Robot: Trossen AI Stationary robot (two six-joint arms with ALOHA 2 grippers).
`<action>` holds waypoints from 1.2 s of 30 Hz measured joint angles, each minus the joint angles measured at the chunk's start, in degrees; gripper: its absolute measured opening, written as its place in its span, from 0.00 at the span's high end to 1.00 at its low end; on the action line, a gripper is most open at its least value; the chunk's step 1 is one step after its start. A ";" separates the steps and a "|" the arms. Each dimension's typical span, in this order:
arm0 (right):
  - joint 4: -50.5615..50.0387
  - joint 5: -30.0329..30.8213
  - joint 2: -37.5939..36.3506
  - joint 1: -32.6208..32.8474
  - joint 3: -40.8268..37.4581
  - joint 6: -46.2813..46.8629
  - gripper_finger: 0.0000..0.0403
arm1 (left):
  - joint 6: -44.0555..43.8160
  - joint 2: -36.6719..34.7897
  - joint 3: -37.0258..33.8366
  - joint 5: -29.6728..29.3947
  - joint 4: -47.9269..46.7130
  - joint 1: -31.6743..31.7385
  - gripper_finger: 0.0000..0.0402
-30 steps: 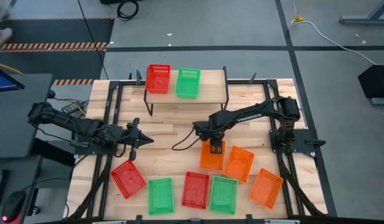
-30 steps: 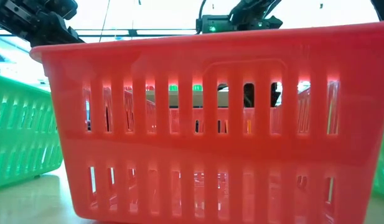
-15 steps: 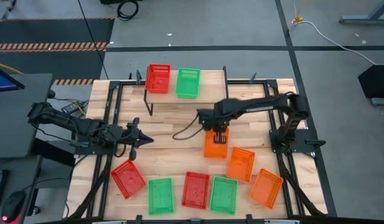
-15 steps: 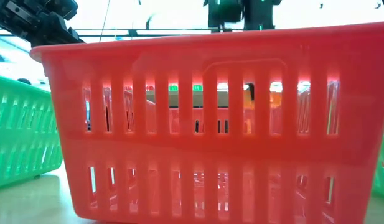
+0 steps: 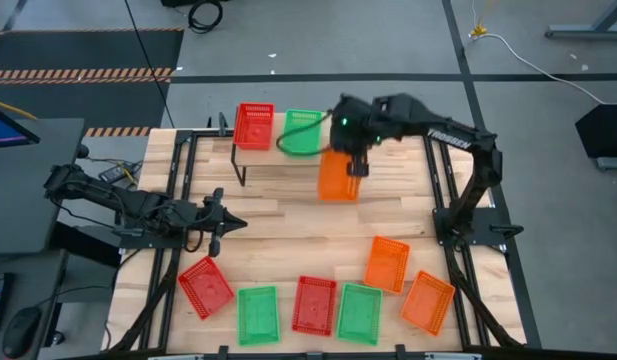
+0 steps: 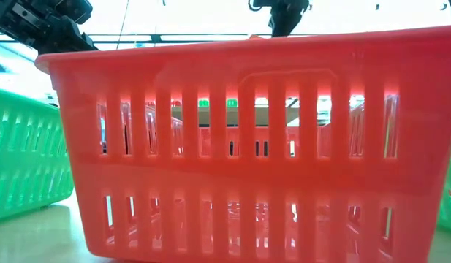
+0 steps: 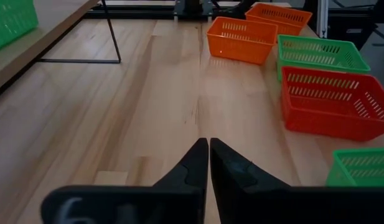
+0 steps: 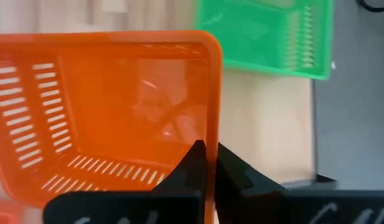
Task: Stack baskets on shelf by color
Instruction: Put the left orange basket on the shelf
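- Right hand [image 5: 354, 165] clamped on one wall of an orange basket [image 5: 337, 176], pinching the rim between both fingers so the basket hangs open side up and clear of the worktop [image 5: 278, 215].
- Carried basket held in the air just at the near edge of the shelf [image 5: 340, 150], over the shelf's bare right-hand part; likely headed there, since that spot alone has no colour yet.
- Already on the shelf: a red basket [image 5: 254, 126] at the left and a green basket [image 5: 302, 132] beside it in the middle, each seemingly starting its own colour's stack.
- From the right wrist view, rim of the orange basket [image 8: 211, 93] running straight between the fingers, with the green basket [image 8: 266, 34] and light shelf top beyond.
- Left hand [image 5: 228, 224] waiting low over the left middle of the worktop, fingers pressed together and holding nothing; seen likewise in the left wrist view [image 7: 208, 163].
- Waiting along the near edge, left to right: red basket [image 5: 205, 287], green basket [image 5: 257, 315], red basket [image 5: 314, 305], green basket [image 5: 358, 313], then two orange baskets [image 5: 386, 264] [image 5: 427, 301] nearer the right side.
- Low view filled almost wholly by the wall of a red basket [image 6: 247, 146] standing close to that camera.
- Judged as early in the task: two baskets on the shelf, one in the air, six yet to go.
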 joint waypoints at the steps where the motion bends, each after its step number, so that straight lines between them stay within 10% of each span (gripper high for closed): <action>1: -0.25 -0.30 0.07 -1.29 0.43 -1.47 0.97 | 0.02 0.00 0.00 0.00 0.01 0.00 0.95; 19: 7.29 -10.31 2.94 -18.85 0.48 -14.71 0.97 | 0.00 0.00 0.00 0.02 0.00 0.00 0.95; 36: 10.58 -0.20 10.34 -20.25 0.42 -20.38 0.87 | -4.26 0.00 0.02 -0.07 -2.60 0.00 0.95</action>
